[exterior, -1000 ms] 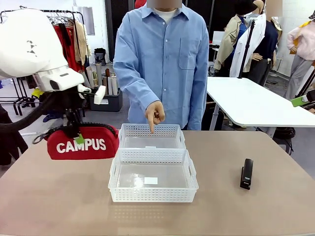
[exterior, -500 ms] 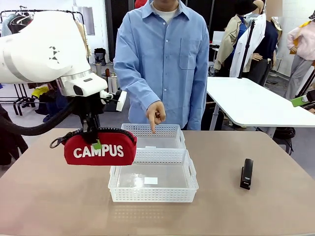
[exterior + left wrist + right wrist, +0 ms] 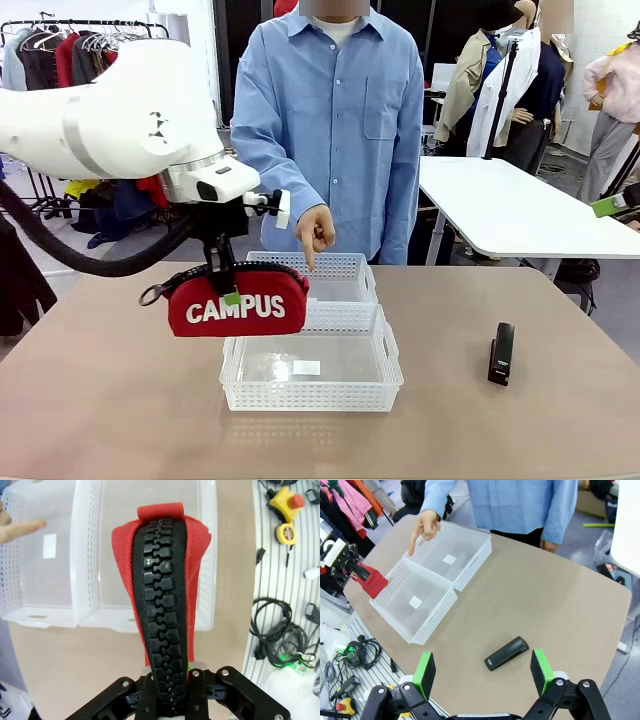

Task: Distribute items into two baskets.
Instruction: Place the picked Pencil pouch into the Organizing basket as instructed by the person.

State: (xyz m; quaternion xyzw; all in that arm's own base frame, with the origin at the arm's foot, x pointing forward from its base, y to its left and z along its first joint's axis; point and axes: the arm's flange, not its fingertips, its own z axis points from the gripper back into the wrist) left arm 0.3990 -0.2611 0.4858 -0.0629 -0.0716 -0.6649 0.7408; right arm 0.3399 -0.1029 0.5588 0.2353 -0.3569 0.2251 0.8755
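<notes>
- Left tool (image 3: 218,275): closed on the top of the red pouch (image 3: 240,305), along the black zip. In the left wrist view the fingers clamp the zip from both sides, with a sliver of green pad showing beside it.
- Red pouch: lifted off the tabletop (image 3: 110,400), white "CAMPUS" lettering facing our side. A metal ring sticks out at its left end.
- Position of the pouch: it hangs over the left wall of the wider basket (image 3: 310,395). From the left wrist camera its far end lies over that basket's clear bottom and its near end over the tabletop outside the wall (we cannot tell how far above the rim).
- Narrower basket (image 3: 305,264): directly behind the wider one, the two walls touching or nearly so. Each clear bottom carries a small white label.
- Person's hand (image 3: 316,232): index finger pointing down into the narrower basket. The person stands at the far edge in a light blue shirt.
- Right tool (image 3: 482,671): jaws spread wide, green pads well apart, holding nothing and raised above the tabletop.
- Black stapler (image 3: 501,352): flat on the tabletop to the right of the baskets, well apart from them. In the right wrist view it lies just beyond the open fingers.
</notes>
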